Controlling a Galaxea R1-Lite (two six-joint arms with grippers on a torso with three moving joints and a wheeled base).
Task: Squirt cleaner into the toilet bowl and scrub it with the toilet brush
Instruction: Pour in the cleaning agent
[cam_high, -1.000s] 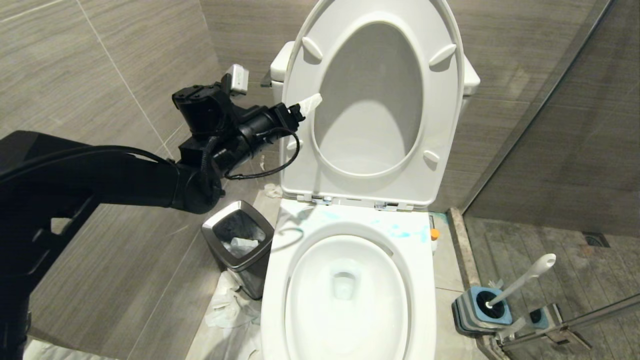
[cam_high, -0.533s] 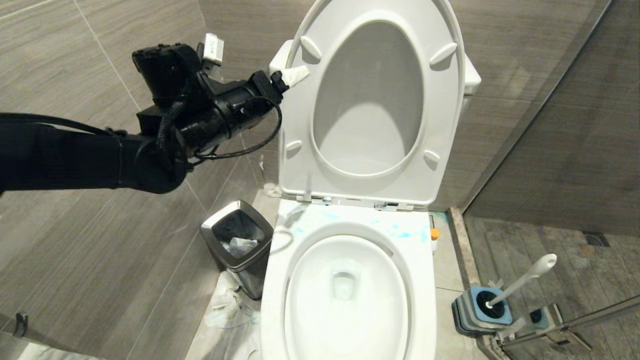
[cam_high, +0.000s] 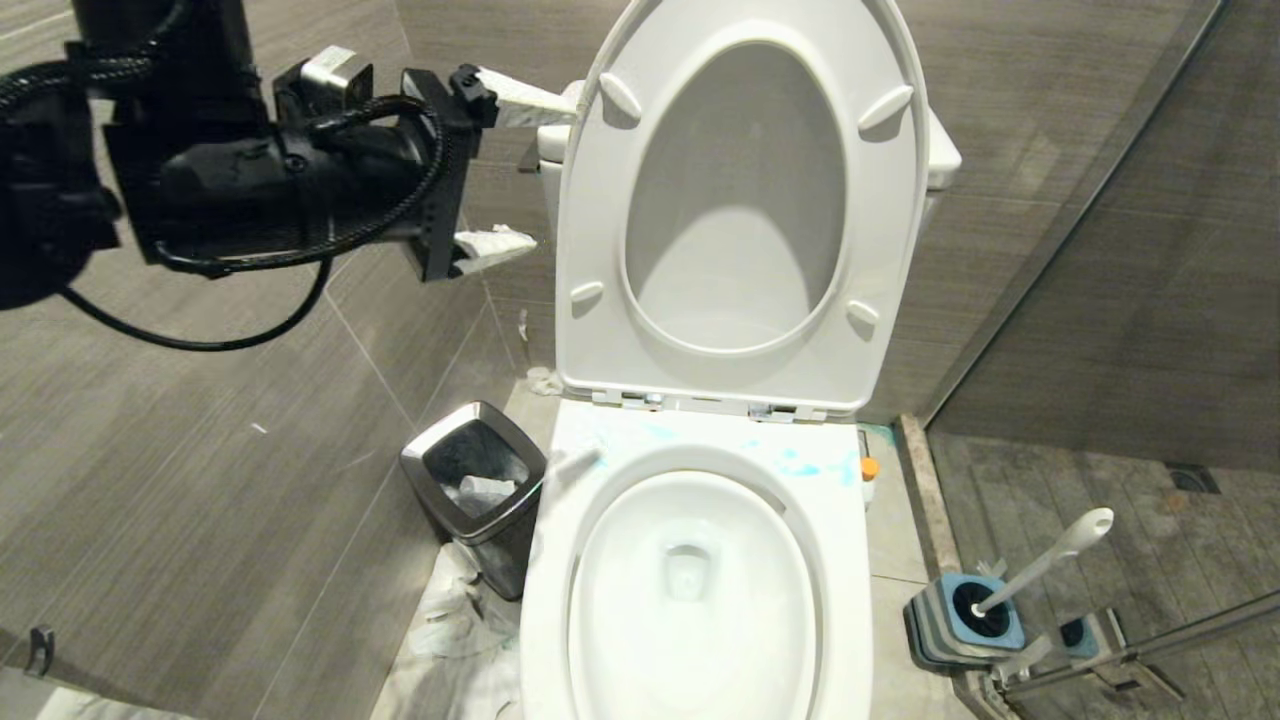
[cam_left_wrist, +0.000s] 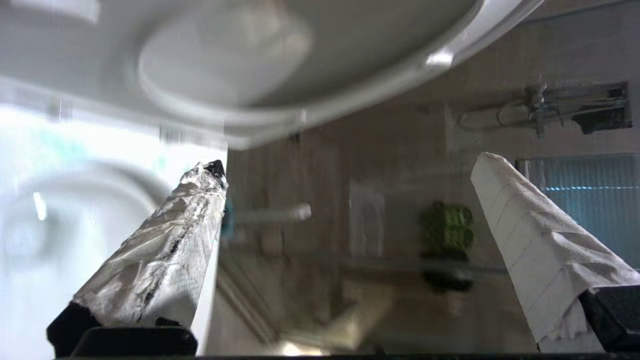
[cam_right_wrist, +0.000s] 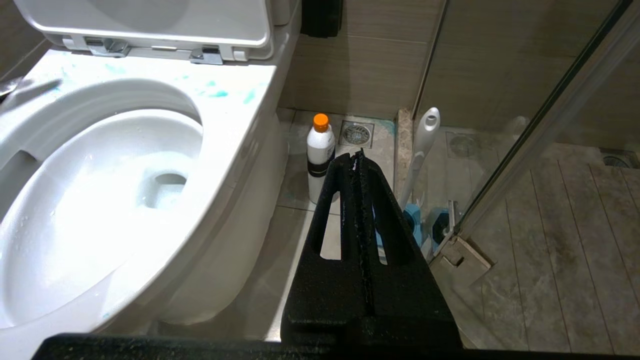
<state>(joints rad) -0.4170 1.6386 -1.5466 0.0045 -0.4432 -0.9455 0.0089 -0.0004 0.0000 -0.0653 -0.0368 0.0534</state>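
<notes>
Since a second ago: left gripper (cam_high: 505, 170) lifted from about mid-height at the raised seat's left side to high up at the left of the upright seat and lid (cam_high: 740, 200), wrist rolled so that the two white-wrapped fingers (cam_high: 495, 243) stand one above the other. Jaws spread wide, nothing between them; upper fingertip close to the left rim of the lid, touching or not cannot be told.

Landmark: the toilet bowl (cam_high: 690, 590), open, blue smears on the ceramic ledge behind its opening. To the bowl's left, on the floor, a steel-rimmed trash bin (cam_high: 478, 480) with crumpled paper inside, more paper (cam_high: 450, 625) on the floor in front of the bin. To the bowl's right, just beside its base, the cleaner (cam_right_wrist: 320, 150), upright, orange cap on. Farther right of the bowl, near the glass door frame, the toilet brush (cam_high: 1045, 560), handle leaning, head down in its blue-and-grey holder (cam_high: 960, 620).

Right gripper (cam_right_wrist: 359, 157) low at the right of the bowl, black fingers pressed together, empty, aimed toward the cleaner and the brush.
</notes>
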